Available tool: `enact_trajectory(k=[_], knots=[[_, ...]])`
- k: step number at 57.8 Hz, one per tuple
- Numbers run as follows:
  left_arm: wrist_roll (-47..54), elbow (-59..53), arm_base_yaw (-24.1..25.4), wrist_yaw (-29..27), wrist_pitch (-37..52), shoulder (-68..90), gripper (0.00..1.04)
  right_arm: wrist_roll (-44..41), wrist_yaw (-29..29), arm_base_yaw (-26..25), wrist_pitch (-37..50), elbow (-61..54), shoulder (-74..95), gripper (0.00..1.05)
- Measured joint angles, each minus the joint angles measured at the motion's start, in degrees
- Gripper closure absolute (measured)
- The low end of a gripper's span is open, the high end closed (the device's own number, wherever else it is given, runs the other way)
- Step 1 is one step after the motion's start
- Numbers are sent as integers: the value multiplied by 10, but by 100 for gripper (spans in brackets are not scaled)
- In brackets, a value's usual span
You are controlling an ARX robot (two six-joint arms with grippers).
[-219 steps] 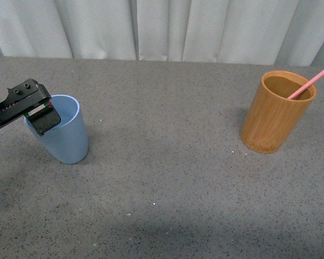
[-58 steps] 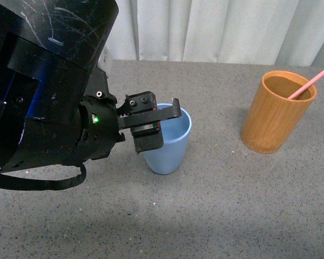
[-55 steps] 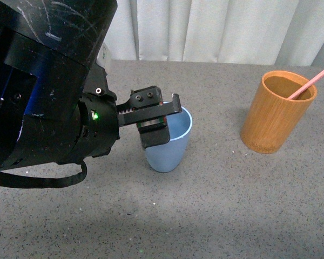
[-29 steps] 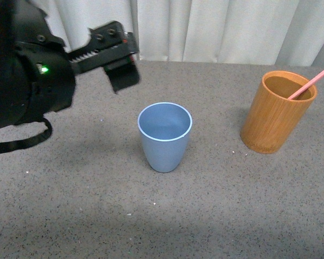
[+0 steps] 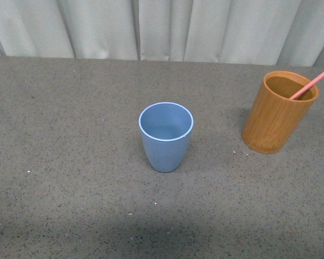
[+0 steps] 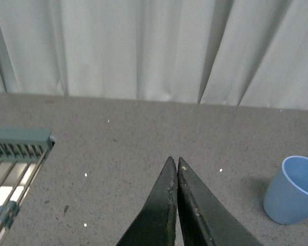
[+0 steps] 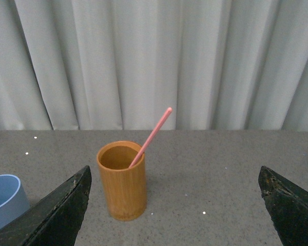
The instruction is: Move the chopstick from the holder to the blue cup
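Note:
The blue cup (image 5: 166, 136) stands upright and empty near the middle of the grey table. The orange-brown holder (image 5: 275, 111) stands at the right with the pink-red chopstick (image 5: 312, 82) leaning out of it toward the right. Neither arm shows in the front view. In the left wrist view my left gripper (image 6: 174, 161) is shut and empty above the table, with the blue cup (image 6: 294, 191) off to one side. In the right wrist view my right gripper (image 7: 174, 177) is open wide and empty, facing the holder (image 7: 122, 179) and the chopstick (image 7: 151, 136) from a distance; the blue cup (image 7: 4, 199) shows at the edge.
A white curtain (image 5: 162, 27) hangs along the table's far edge. A teal wire rack (image 6: 13, 169) shows at the side of the left wrist view. The grey tabletop (image 5: 70, 162) carries small white specks.
My left arm carried the blue cup from the far left to the middle of the table, let it go, then lifted away and left the front view. The holder and chopstick have not moved.

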Motion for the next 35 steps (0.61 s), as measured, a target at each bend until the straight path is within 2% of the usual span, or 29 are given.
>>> enact_trajectory(k=[1,4,18,23,26,29,35], knots=[[1,0,0,1,-47,-60,101,0,2,0,0,0,0,10],[3,0,0,0,-102,-134,101,0,1,0,0,0,0,10],[5,0,0,0,-113,-162,100,0,-1,0,0,0,0,10],[5,0,0,0,-113,-163,86,-1,16,4,5,0,6,10],[5,0,0,0,-113,-163,77,-10,68,11,44,0,45,10],[5,0,0,0,-113,-163,67,-10,90,2,129,0,139,10],[5,0,0,0,-113,-163,47,10,93,-33,297,24,376,10]])
